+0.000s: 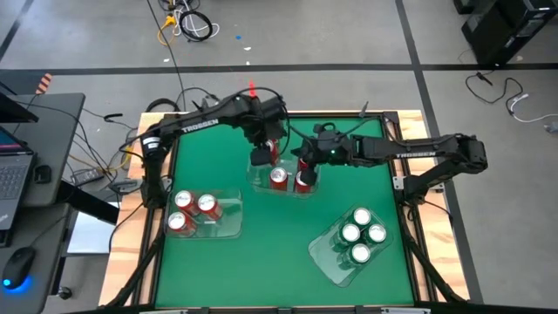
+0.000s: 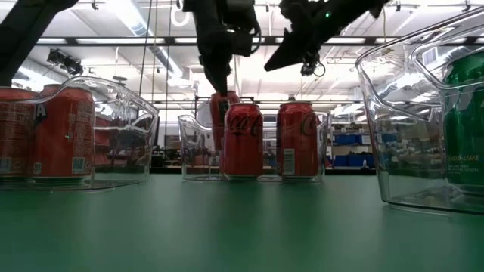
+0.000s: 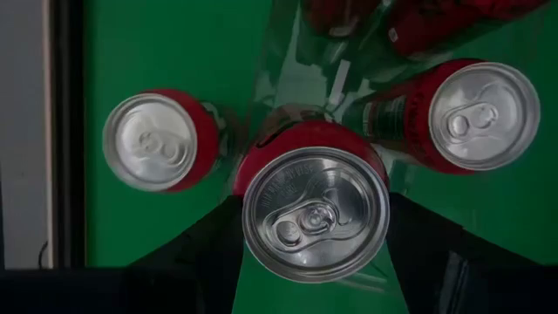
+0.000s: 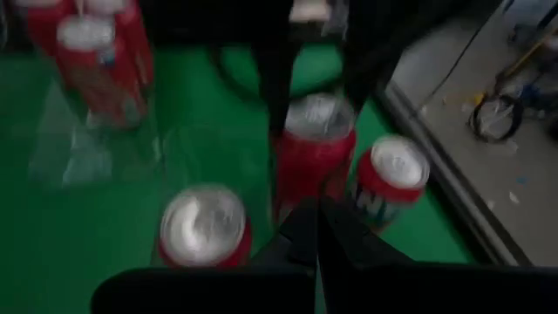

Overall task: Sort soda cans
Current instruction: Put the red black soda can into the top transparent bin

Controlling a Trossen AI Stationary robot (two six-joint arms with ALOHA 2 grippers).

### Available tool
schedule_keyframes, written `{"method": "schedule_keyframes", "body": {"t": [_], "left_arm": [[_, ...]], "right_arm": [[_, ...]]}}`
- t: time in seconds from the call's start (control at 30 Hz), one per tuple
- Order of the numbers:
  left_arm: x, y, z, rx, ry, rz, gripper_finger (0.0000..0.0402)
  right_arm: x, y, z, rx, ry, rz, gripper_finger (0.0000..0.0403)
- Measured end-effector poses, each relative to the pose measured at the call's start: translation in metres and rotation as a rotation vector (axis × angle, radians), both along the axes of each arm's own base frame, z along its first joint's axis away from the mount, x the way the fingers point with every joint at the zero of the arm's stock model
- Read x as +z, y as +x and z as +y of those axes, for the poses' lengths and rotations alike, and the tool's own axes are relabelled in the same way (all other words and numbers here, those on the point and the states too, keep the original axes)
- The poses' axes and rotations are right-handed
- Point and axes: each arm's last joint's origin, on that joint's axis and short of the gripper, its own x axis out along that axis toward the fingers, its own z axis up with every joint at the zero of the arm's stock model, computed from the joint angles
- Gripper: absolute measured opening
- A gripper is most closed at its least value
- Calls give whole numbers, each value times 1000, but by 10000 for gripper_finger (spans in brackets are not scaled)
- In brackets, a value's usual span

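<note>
My left gripper (image 1: 261,157) hangs over the far side of the middle clear bin (image 1: 261,185), closed round a red soda can (image 3: 316,214) that shows between its fingers. My right gripper (image 1: 307,160) is shut and bare, slanting down above the bin's right part; it also shows in the low view (image 2: 271,66). Three red cans (image 1: 278,177) (image 1: 303,180) stand upright in that bin. Another red can (image 3: 161,139) stands on the green mat toward the far edge. My left gripper pinches the red can between its two fingers (image 3: 205,244), on opposite sides of the can's wall (image 3: 247,179) just under the top rim. The fingers come steeply from above. The can stays upright, top up; in the low view another can hides its lower end.
A clear bin (image 1: 228,228) at the near left holds three red cans. A clear bin (image 1: 330,258) at the near right holds several green cans (image 1: 359,235). A wooden rim (image 1: 410,118) runs round the green mat. Bare mat lies at the near middle.
</note>
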Motion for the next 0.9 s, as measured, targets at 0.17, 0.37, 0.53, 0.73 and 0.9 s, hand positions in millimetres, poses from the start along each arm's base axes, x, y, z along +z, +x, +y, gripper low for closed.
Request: {"method": "schedule_keyframes", "body": {"t": [0.17, 0.37, 0.53, 0.73, 0.9], "left_arm": [[-6, 8, 0, -43, 14, -9, 233], [-6, 17, 0, -83, -33, -110, 233], [-18, 21, 1, -86, -65, -72, 232], [-29, 26, 3, -101, -69, -46, 232], [-34, 28, 4, -111, -75, -39, 232]], "right_arm": [[-20, 0, -7, -15, -3, -116, 0], [-36, 0, -17, -13, 1, -204, 0], [-53, 12, -29, -11, 21, -204, 0], [-67, 22, -31, 5, 32, -206, 0], [-69, 25, -33, 16, 36, -228, 0]]}}
